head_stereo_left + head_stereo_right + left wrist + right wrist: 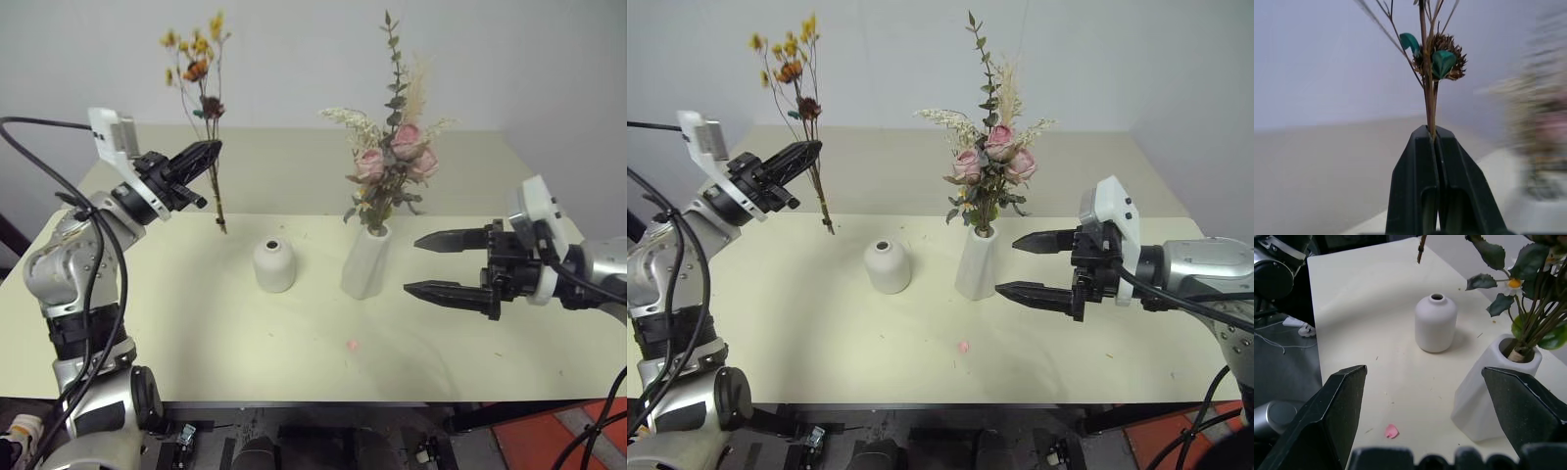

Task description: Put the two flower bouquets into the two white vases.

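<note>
The step in hand is judged to be the carrying of the small, thin bunch of tiny yellow-orange flowers on brown stems [201, 93] to the short, squat, dome-shaped white vase [274, 265]. For this to be done well, the cut stem ends, which hang below and just beside the left gripper [201, 157], should be brought straight above the small top hole and kept near upright, since the hole is narrow and the stems are thin and likely to flex or splay. A slow descent is advised, with release only once the stems are well inside.

The left gripper is clamped on the brown stems, its black fingers [1437, 161] pressed together around them, and it is held raised above the pale cream table [196, 333], pointing slightly upward and toward the middle of the scene. The squat vase stands below it and off toward the other arm, well apart.

The right gripper [451, 264] is held level with its jaws spread wide and nothing between them. Just beside its fingertips stands the tall tapered matte white vase [366, 262], which already holds the large bunch of pink roses, green sprigs and pale grasses [392, 157].
</note>
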Controlling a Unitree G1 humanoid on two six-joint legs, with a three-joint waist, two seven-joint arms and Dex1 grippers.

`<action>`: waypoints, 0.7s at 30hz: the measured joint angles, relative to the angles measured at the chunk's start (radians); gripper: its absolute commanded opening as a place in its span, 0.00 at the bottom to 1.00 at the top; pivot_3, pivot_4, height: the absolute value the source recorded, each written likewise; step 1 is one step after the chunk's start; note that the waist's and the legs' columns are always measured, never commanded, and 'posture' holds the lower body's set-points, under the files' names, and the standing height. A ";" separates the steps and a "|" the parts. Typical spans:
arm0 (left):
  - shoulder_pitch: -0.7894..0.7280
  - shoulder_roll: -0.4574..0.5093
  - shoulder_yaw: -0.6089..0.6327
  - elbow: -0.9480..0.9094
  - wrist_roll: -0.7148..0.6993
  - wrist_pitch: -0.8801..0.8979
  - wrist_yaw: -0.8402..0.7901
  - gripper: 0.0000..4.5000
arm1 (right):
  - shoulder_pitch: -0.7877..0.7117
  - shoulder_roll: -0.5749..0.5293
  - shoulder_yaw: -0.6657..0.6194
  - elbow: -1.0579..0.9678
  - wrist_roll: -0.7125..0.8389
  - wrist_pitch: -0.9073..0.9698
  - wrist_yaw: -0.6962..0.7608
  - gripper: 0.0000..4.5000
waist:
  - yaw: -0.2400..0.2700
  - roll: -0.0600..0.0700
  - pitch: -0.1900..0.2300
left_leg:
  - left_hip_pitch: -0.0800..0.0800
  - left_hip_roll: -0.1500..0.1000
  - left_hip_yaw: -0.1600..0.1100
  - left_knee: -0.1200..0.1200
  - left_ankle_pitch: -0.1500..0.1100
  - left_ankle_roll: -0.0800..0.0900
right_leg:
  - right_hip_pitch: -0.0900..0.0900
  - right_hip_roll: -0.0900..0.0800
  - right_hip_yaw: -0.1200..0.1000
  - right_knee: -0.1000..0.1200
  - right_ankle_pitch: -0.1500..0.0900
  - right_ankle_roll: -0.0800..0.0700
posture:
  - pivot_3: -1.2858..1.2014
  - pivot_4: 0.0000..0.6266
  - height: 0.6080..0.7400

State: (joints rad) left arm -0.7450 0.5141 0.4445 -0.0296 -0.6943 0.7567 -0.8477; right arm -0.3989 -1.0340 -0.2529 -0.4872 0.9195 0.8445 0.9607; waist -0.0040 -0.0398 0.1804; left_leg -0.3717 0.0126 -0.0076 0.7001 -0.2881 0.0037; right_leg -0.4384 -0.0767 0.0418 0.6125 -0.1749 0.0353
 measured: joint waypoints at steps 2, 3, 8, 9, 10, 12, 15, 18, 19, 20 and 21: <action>0.008 0.002 -0.021 0.008 -0.025 -0.003 -0.054 0.00 | 0.015 0.000 -0.005 -0.004 0.006 0.000 0.000 1.00 | 0.000 0.000 0.000 | 0.000 0.000 0.000 0.000 0.000 0.000 | 0.001 0.000 0.000 0.000 0.000 0.000 | 0.52 0.24 1.00; 0.007 0.002 -0.033 0.019 -0.040 -0.012 -0.075 0.00 | 0.019 0.000 -0.008 -0.006 0.008 0.000 -0.001 1.00 | 0.000 0.000 0.000 | 0.001 0.000 0.000 0.000 0.000 0.000 | 0.001 0.000 0.000 0.000 0.000 0.000 | 0.52 0.24 1.00; -0.039 -0.014 -0.083 0.085 -0.055 -0.065 -0.123 0.00 | 0.030 -0.002 -0.037 -0.024 0.025 0.001 -0.004 1.00 | -0.001 0.000 0.000 | 0.000 0.000 0.000 0.000 0.000 0.000 | 0.001 0.000 0.000 -0.001 0.000 0.000 | 0.52 0.24 1.00; -0.045 -0.016 -0.094 0.099 -0.054 -0.082 -0.131 0.00 | 0.032 -0.004 -0.040 -0.028 0.029 0.002 -0.005 1.00 | -0.001 0.000 0.000 | 0.000 0.000 0.000 0.000 0.000 0.000 | 0.001 0.000 0.000 -0.001 0.000 0.000 | 0.52 0.24 1.00; -0.048 -0.022 -0.104 0.116 -0.053 -0.101 -0.140 0.00 | 0.036 -0.005 -0.042 -0.035 0.035 0.004 -0.007 1.00 | -0.001 0.000 0.000 | 0.000 0.000 0.000 0.000 0.000 0.000 | 0.001 0.000 0.000 -0.001 0.000 0.000 | 0.52 0.24 1.00; -0.050 -0.033 -0.125 0.149 -0.049 -0.127 -0.154 0.00 | 0.042 -0.010 -0.047 -0.042 0.045 0.007 -0.011 1.00 | -0.003 0.000 0.000 | 0.000 0.000 0.000 0.000 0.000 0.000 | 0.001 0.000 0.000 -0.001 0.000 0.000 | 0.52 0.24 1.00; -0.052 -0.052 -0.161 0.202 -0.017 -0.189 -0.176 0.00 | 0.059 -0.016 -0.063 -0.052 0.049 0.015 -0.020 1.00 | -0.004 0.000 0.000 | 0.000 0.000 0.000 0.000 0.000 0.000 | 0.001 0.000 0.000 -0.001 0.000 0.000 | 0.52 0.24 1.00; -0.052 -0.077 -0.199 0.243 0.015 -0.247 -0.186 0.00 | 0.060 -0.023 -0.084 -0.056 0.069 0.024 -0.031 1.00 | -0.004 0.000 0.000 | 0.000 0.000 0.000 0.000 0.000 0.000 | 0.001 0.001 0.000 -0.001 0.000 0.000 | 0.52 0.24 1.00; -0.052 -0.081 -0.210 0.248 0.026 -0.259 -0.189 0.00 | 0.061 -0.025 -0.090 -0.059 0.076 0.029 -0.035 1.00 | -0.005 0.000 0.000 | 0.000 0.000 0.000 0.000 0.000 0.000 | 0.001 0.001 0.000 -0.001 0.000 0.000 | 0.52 0.24 1.00; -0.052 -0.082 -0.216 0.251 0.026 -0.268 -0.192 0.00 | 0.067 -0.028 -0.097 -0.064 0.081 0.033 -0.039 1.00 | -0.006 0.000 0.000 | 0.000 0.000 0.000 0.000 0.000 0.000 | 0.001 0.001 0.000 -0.001 0.000 0.000 | 0.52 0.24 1.00; -0.052 -0.082 -0.219 0.255 0.027 -0.277 -0.196 0.00 | 0.074 -0.035 -0.106 -0.069 0.085 0.037 -0.044 1.00 | -0.007 0.000 0.000 | -0.001 0.000 0.000 0.000 0.000 0.001 | 0.001 0.001 0.000 -0.001 0.000 0.000 | 0.52 0.24 1.00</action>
State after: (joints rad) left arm -0.7968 0.4323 0.2252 0.2250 -0.6676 0.4793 -1.0438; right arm -0.3248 -1.0687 -0.3592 -0.5561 1.0047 0.8813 0.9170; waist -0.0110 -0.0401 0.1803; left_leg -0.3722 0.0128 -0.0078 0.7002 -0.2884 0.0042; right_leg -0.4378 -0.0761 0.0420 0.6112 -0.1749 0.0354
